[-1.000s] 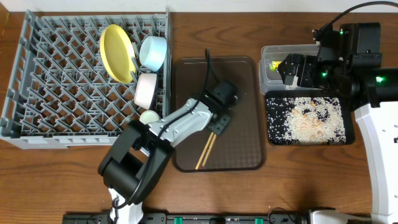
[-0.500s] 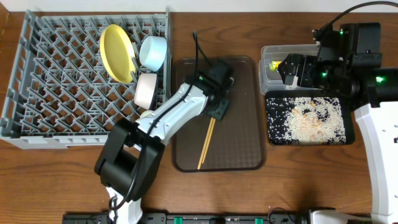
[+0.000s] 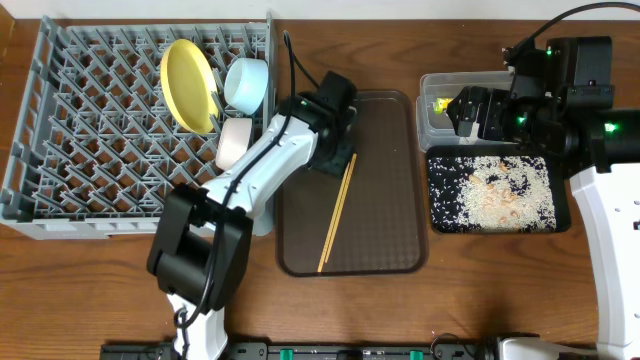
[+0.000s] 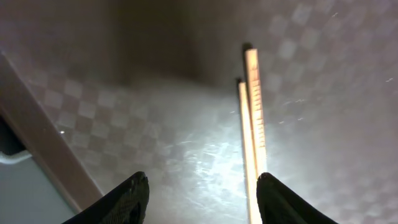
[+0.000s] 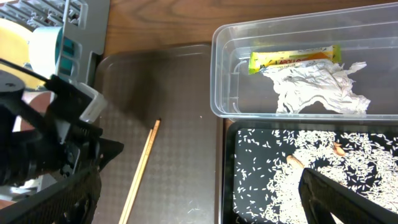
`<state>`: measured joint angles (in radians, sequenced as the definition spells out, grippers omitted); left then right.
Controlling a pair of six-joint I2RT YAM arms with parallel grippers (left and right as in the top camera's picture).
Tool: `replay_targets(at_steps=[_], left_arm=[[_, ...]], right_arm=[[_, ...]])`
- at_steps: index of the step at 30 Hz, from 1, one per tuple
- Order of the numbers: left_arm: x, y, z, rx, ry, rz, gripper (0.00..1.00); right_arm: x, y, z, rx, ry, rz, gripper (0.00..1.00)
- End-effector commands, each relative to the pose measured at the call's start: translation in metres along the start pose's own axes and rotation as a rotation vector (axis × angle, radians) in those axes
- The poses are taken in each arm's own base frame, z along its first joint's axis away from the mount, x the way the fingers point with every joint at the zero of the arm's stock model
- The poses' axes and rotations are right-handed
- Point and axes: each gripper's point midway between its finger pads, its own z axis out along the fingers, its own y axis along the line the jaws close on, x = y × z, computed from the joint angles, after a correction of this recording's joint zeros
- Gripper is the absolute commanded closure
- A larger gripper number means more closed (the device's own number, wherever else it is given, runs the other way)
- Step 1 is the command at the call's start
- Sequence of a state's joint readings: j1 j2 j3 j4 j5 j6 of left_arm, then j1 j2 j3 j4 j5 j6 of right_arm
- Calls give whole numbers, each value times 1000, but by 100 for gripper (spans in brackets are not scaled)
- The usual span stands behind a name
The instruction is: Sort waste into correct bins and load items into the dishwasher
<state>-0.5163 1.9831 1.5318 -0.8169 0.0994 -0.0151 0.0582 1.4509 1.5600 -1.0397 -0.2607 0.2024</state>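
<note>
L gripper (image 4: 202, 193) hangs w/ jaws apart, empty, over the brown tray (image 3: 385, 200) near its far-left corner; chopsticks (image 3: 335, 215) lie flat mid-tray, so an off-centre close may catch only one stick.

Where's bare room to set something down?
Free: left and middle of the dish rack, left of the yellow plate; right half of the brown tray, between chopsticks and black tray. Crowded: rack's right edge: plate, light blue bowl, white bowl.
</note>
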Motion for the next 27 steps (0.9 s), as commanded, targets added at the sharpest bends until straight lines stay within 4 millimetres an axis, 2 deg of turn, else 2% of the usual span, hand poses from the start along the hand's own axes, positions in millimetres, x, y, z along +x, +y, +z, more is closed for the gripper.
replay_targets(at_steps=[1, 11, 19, 22, 27], left_arm=[[7, -1, 15, 1, 51, 98, 43], [19, -7, 27, 31, 87, 103, 44], [34, -5, 56, 29, 143, 99, 44], [31, -5, 64, 31, 135, 99, 44], [26, -17, 65, 99, 112, 97, 44]], right_arm=[[-1, -4, -1, 9, -3, 19, 1], [-1, -4, -1, 9, -3, 19, 1], [-1, -4, -1, 9, -3, 19, 1], [-1, -4, -1, 9, -3, 19, 1], [-1, -4, -1, 9, -3, 19, 1]])
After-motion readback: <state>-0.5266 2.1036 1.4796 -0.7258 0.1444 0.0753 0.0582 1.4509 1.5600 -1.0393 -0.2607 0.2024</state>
